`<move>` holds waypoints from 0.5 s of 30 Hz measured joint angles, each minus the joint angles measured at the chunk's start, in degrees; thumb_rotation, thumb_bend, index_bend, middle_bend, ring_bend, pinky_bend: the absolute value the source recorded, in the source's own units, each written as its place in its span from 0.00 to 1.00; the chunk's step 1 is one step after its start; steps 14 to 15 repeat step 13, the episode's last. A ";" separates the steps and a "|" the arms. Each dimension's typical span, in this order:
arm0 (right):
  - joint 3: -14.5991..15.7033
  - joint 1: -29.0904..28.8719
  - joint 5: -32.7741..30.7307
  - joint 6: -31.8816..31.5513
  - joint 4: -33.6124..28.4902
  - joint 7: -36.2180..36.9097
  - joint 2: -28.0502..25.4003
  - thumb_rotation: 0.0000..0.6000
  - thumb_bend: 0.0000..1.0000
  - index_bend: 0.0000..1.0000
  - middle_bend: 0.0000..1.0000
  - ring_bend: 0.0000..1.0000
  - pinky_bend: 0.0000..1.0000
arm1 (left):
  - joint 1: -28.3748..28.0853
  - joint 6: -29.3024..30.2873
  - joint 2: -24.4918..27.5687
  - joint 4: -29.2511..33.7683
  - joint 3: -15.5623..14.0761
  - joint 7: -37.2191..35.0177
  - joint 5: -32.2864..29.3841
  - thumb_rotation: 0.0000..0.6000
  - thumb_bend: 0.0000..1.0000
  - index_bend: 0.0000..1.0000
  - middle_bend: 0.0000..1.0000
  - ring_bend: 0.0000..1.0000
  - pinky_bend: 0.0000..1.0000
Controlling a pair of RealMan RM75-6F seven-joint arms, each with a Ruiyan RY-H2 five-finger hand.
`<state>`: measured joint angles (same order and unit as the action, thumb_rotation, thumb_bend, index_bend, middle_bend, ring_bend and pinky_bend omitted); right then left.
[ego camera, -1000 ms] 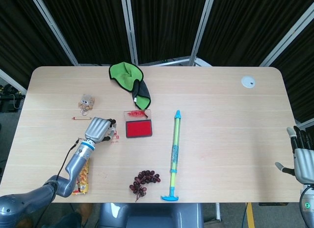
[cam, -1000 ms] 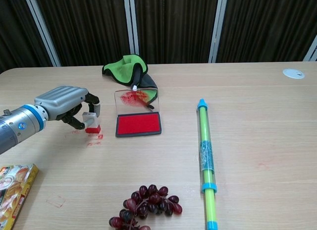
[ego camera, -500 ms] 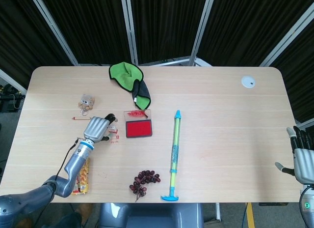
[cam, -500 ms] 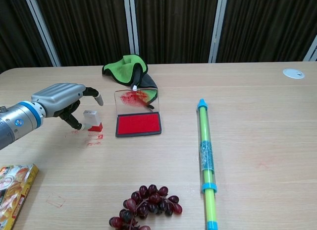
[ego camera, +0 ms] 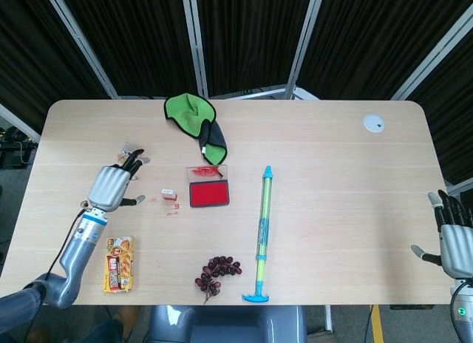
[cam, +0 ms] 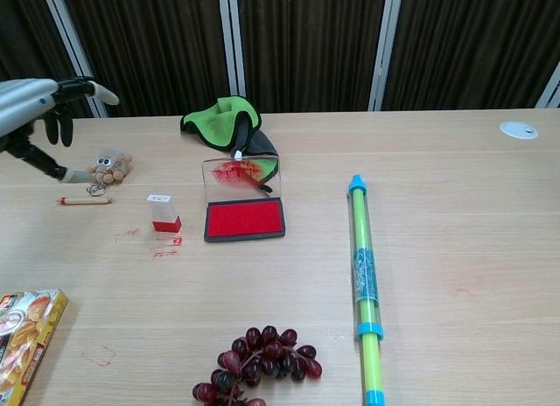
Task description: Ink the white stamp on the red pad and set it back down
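Note:
The white stamp (ego camera: 169, 194) (cam: 163, 213), with a red base, stands upright on the table just left of the red ink pad (ego camera: 208, 193) (cam: 245, 220). The pad's clear lid (cam: 241, 174) is tipped up behind it and smeared red. Red stamp marks (cam: 164, 246) dot the wood near the stamp. My left hand (ego camera: 113, 185) (cam: 42, 114) hovers well left of the stamp, fingers spread, holding nothing. My right hand (ego camera: 451, 238) is open at the table's right edge, far from everything.
A green cloth (ego camera: 195, 120) lies behind the pad. A small plush toy (cam: 108, 165) and a thin stick (cam: 85, 199) sit at the left. A snack box (ego camera: 118, 264), grapes (ego camera: 217, 272) and a long green-blue tube (ego camera: 262, 232) lie nearer the front. A white disc (ego camera: 374, 123) is far right.
My left hand has let go of the stamp, opened, and drawn away up and to the left. The stamp stays standing beside the pad. The right hand has barely moved.

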<state>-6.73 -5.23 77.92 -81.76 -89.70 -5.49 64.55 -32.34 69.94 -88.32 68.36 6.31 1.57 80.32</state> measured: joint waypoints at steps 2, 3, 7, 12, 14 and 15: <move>0.14 0.03 0.54 -0.18 -0.32 0.28 -0.14 1.00 0.00 0.00 0.00 0.00 0.00 | 2.04 1.26 2.93 3.60 -0.77 3.06 -0.60 1.00 0.00 0.00 0.00 0.00 0.00; 0.21 0.04 0.77 -0.26 -0.42 0.42 -0.19 1.00 0.00 0.00 0.00 0.00 0.00 | 2.96 1.87 4.20 5.41 -1.13 4.66 -0.92 1.00 0.00 0.00 0.00 0.00 0.00; 0.52 0.03 1.77 -0.43 -0.78 1.11 -0.40 1.00 0.00 0.00 0.00 0.00 0.00 | 8.23 5.85 10.81 16.37 -3.39 10.88 -1.91 1.00 0.00 0.00 0.00 0.00 0.00; 0.86 -0.03 2.84 -0.59 -1.03 1.64 -0.61 1.00 0.00 0.00 0.00 0.00 0.00 | 15.48 12.26 17.40 25.04 -7.19 14.65 -1.20 1.00 0.00 0.00 0.00 0.00 0.00; 0.98 -0.03 3.07 -0.62 -1.05 1.81 -0.67 1.00 0.00 0.00 0.00 0.00 0.00 | 16.92 13.48 18.20 26.18 -8.08 14.97 -0.87 1.00 0.00 0.00 0.00 0.00 0.00; 0.98 -0.03 3.07 -0.62 -1.05 1.81 -0.67 1.00 0.00 0.00 0.00 0.00 0.00 | 16.92 13.48 18.20 26.18 -8.08 14.97 -0.87 1.00 0.00 0.00 0.00 0.00 0.00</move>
